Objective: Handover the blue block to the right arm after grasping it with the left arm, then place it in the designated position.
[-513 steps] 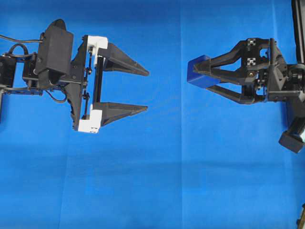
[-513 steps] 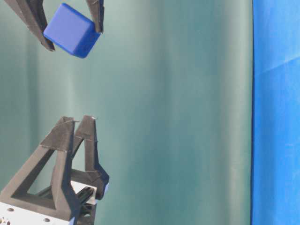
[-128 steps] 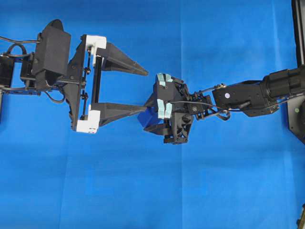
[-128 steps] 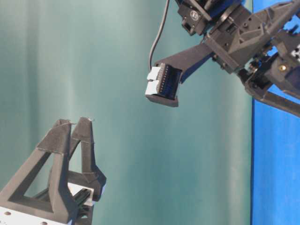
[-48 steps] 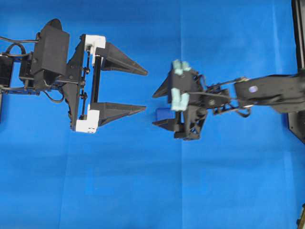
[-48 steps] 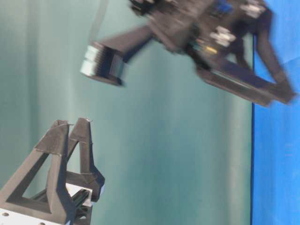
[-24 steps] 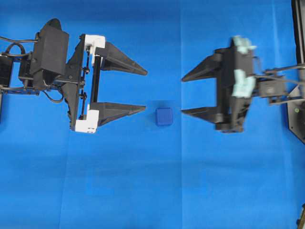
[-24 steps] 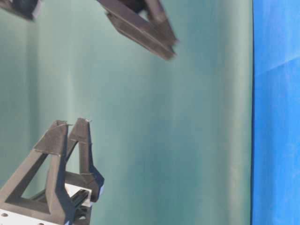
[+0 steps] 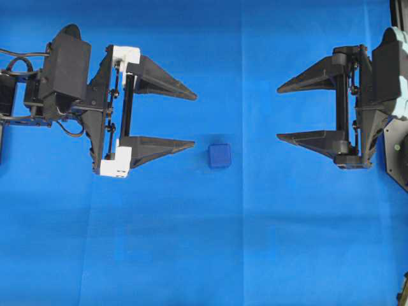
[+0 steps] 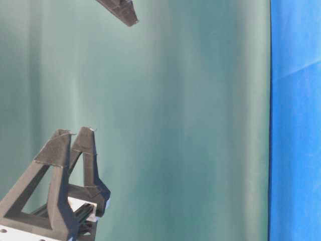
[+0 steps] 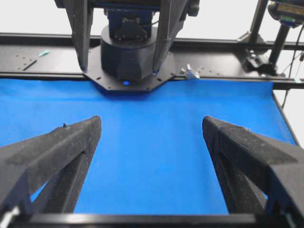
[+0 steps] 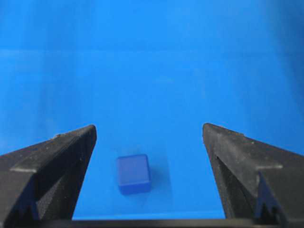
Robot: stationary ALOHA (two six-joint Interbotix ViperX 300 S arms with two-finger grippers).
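- blue block sits flat on the blue cloth that covers the tabletop, near the middle of the overhead view, nothing touching it
- my left gripper has its jaws spread wide and empty; white brackets at the finger bases, tips pointing toward the middle
- the lower finger's tip of my left gripper is high above the table; it only looks close to the block from overhead
- my right gripper is all black, jaws spread wide, empty, tips pointing left toward the block
- right gripper is well apart from the block, over at the right edge of the overhead view
- right wrist view: block lies low in the frame between my two right fingers, closer to the left one, touching neither
- left wrist view: my left gripper shows only bare cloth between its fingers; block not visible here; black round arm base stands past the far edge of the cloth
- table-level view: left gripper at lower left against a green backdrop, fingers overlap in line so the gap does not show; one dark fingertip of my right gripper pokes in at top; block not in this view
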